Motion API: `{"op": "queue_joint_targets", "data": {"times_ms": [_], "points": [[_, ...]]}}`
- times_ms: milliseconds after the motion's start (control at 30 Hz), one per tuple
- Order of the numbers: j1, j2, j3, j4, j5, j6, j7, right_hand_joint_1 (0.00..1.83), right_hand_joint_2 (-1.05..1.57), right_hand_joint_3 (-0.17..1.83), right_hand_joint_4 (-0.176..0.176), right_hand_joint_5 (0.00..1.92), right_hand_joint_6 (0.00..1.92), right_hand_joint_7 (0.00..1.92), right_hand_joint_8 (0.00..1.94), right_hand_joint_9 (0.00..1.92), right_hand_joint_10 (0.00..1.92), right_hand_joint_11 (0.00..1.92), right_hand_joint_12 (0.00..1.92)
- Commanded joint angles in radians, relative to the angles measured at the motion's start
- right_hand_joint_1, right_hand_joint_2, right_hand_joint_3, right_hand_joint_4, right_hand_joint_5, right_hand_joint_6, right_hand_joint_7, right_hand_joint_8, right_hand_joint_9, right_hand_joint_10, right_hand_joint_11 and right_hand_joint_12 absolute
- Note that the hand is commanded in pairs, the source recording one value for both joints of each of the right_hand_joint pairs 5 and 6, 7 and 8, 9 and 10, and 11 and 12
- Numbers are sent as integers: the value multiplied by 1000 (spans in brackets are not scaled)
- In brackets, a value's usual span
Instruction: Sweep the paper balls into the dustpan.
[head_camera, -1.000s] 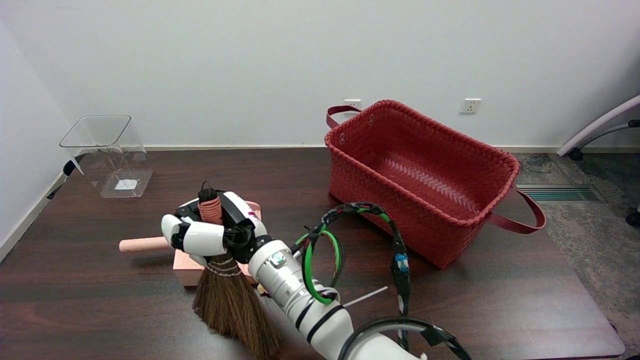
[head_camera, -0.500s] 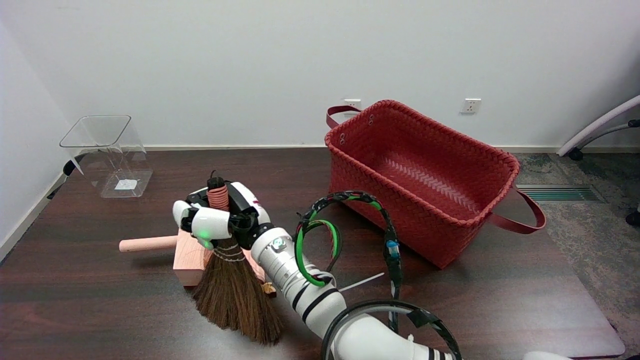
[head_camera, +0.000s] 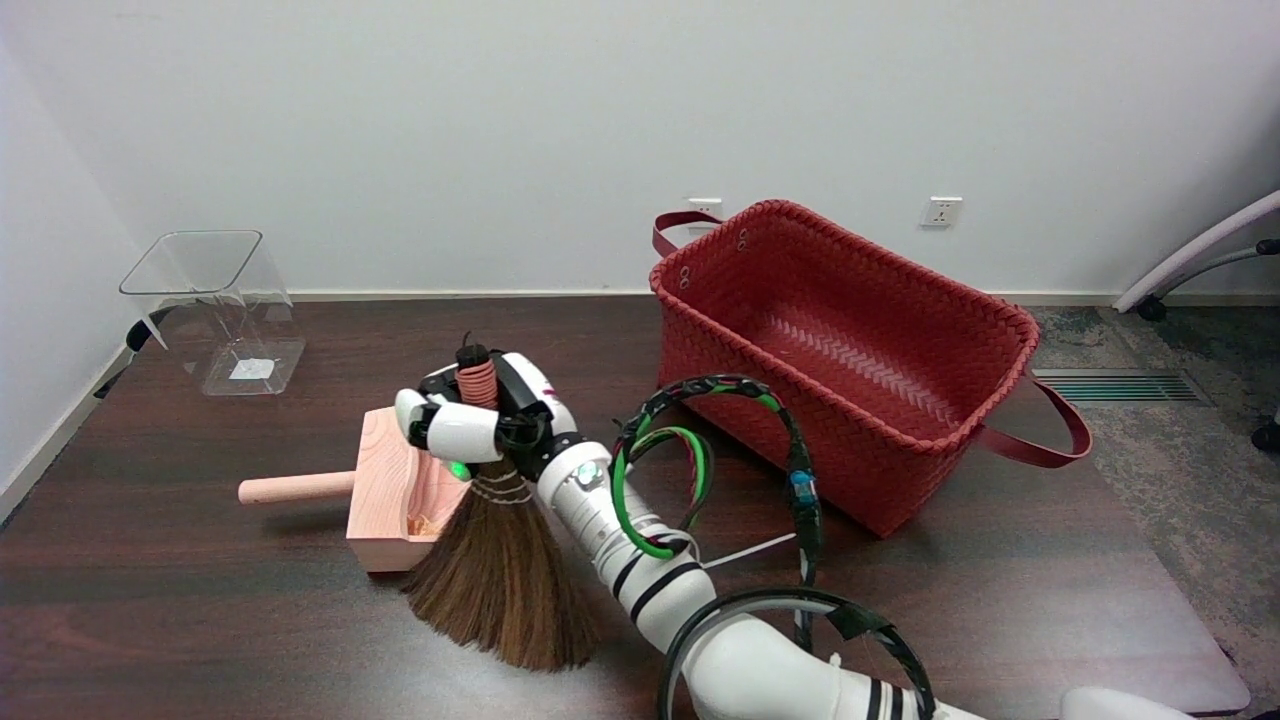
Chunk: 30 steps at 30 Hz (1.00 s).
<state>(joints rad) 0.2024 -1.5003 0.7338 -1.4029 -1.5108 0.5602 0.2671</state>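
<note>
Holding the broom (head_camera: 497, 560) by its wrapped handle, my right hand (head_camera: 478, 425) has its fingers closed around the grip just above where the bristles fan out. The brush hangs head-down, and its brown bristles spread over the dark table (head_camera: 200, 620) right at the open mouth of the wooden dustpan (head_camera: 392, 500), covering the pan's near right corner. The dustpan itself sits flat with its round handle pointing left.

As for progress, I judge most of the sweeping is behind me. Inside the pan's hollow I can make out a small pale, tan crumpled scrap (head_camera: 425, 522), which I take to be a paper ball lying in it, though it is too small for me to be sure. I see no other paper balls loose on the tabletop; any that remain would have to be hidden under the bristles or behind my forearm, and I cannot rule that out.

A thin white line near my arm's cables moves along with the arm; it does not look like part of the job. What seems left is one last check under the brush, then a short push into the pan if anything turns up.

The red woven basket (head_camera: 850, 360) stands to the right, and a clear plastic bin (head_camera: 215, 310) at the far left; both look empty.
</note>
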Motion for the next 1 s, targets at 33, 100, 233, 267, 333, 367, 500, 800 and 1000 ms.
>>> {"op": "queue_joint_targets", "data": {"times_ms": [33, 100, 233, 267, 333, 367, 500, 800, 1000], "points": [[-21, 87, 30, -46, -30, 76, -62, 1095, 949, 1072, 0, 1920, 1920, 1920, 1920, 1920, 1920, 1920, 1920], [-28, 100, 39, -57, -30, 80, -62, 1094, 952, 1069, 0, 1920, 1920, 1920, 1920, 1920, 1920, 1920, 1920], [-30, 122, 48, -71, -30, 85, -62, 1091, 962, 1064, 0, 1920, 1920, 1920, 1920, 1920, 1920, 1920, 1920], [-30, 128, 50, -75, -30, 87, -62, 1091, 963, 1063, 0, 1920, 1920, 1920, 1920, 1920, 1920, 1920, 1920], [-30, 136, 56, -78, -30, 87, -62, 1091, 964, 1063, 0, 1920, 1920, 1920, 1920, 1920, 1920, 1920, 1920], [-30, 141, 57, -79, -29, 87, -62, 1090, 964, 1062, 0, 1920, 1920, 1920, 1920, 1920, 1920, 1920, 1920], [-22, 160, 64, -89, -21, 83, -62, 1089, 971, 1053, 0, 1920, 1920, 1920, 1920, 1920, 1920, 1920, 1920], [-19, 184, 76, -106, -20, 74, -62, 1087, 977, 1045, 0, 1920, 1920, 1920, 1920, 1920, 1920, 1920, 1920], [-19, 194, 76, -114, -19, 73, -62, 1086, 984, 1039, 0, 1920, 1920, 1920, 1920, 1920, 1920, 1920, 1920]]}}
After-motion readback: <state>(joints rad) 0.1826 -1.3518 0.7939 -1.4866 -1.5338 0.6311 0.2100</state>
